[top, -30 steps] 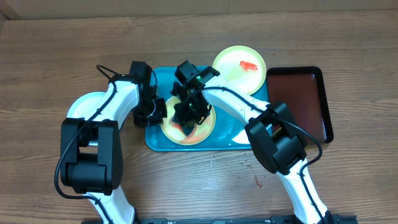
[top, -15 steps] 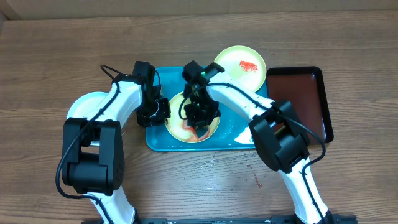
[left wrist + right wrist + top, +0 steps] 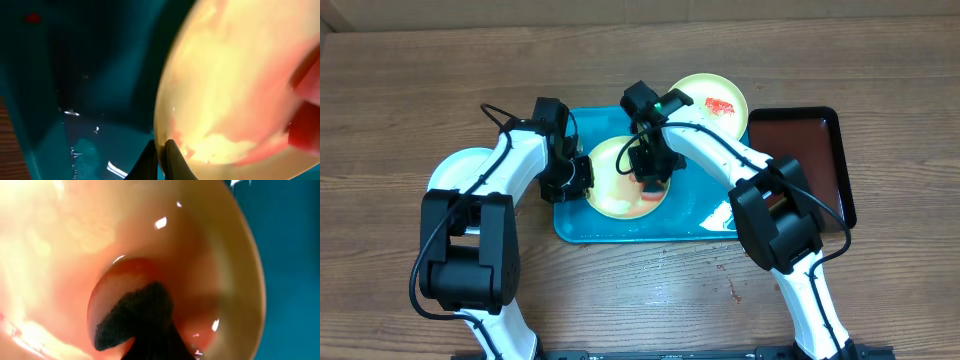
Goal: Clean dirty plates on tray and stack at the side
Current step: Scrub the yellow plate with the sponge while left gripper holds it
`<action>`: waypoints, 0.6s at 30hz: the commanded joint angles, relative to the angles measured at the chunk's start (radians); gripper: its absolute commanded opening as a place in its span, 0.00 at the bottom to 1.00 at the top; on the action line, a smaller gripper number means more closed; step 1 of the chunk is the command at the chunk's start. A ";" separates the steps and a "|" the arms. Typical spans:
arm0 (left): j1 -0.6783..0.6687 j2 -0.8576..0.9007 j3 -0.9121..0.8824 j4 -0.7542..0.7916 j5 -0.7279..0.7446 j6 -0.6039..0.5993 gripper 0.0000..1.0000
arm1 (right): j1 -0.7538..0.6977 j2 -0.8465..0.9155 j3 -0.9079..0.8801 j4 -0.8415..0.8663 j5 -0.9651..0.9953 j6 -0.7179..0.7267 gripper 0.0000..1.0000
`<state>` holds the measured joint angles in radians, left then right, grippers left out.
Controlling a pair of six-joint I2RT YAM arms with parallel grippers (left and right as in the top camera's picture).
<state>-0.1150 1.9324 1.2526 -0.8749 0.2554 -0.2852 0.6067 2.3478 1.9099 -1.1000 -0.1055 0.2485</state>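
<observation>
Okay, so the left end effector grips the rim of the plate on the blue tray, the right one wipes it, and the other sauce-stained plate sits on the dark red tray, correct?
Not quite. In the overhead view the stained plate lies at the blue tray's back right corner, beside the dark red tray, not on it. The rest holds.

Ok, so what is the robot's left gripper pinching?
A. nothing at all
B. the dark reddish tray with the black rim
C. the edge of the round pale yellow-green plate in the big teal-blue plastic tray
C: the left wrist view shows the left gripper shut on the rim of the round pale yellow-green plate, which lies in the big teal-blue plastic tray.
</observation>
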 commanded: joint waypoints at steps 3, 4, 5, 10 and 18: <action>0.010 0.008 0.006 -0.014 -0.056 0.016 0.04 | 0.023 0.035 -0.007 0.173 0.150 -0.038 0.04; 0.010 0.008 0.006 -0.014 -0.056 0.017 0.04 | 0.031 0.035 -0.007 0.199 0.138 -0.050 0.04; 0.010 0.008 0.006 -0.014 -0.056 0.017 0.04 | 0.038 0.035 -0.007 0.222 0.122 -0.064 0.04; 0.010 0.008 0.006 -0.014 -0.056 0.016 0.04 | 0.067 0.035 -0.010 0.297 0.004 -0.078 0.04; 0.010 0.008 0.006 -0.014 -0.056 0.016 0.04 | 0.080 0.035 -0.044 0.317 -0.106 -0.078 0.04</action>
<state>-0.1028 1.9324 1.2583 -0.8837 0.2199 -0.2882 0.6765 2.3611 1.8923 -0.7837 -0.1413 0.1810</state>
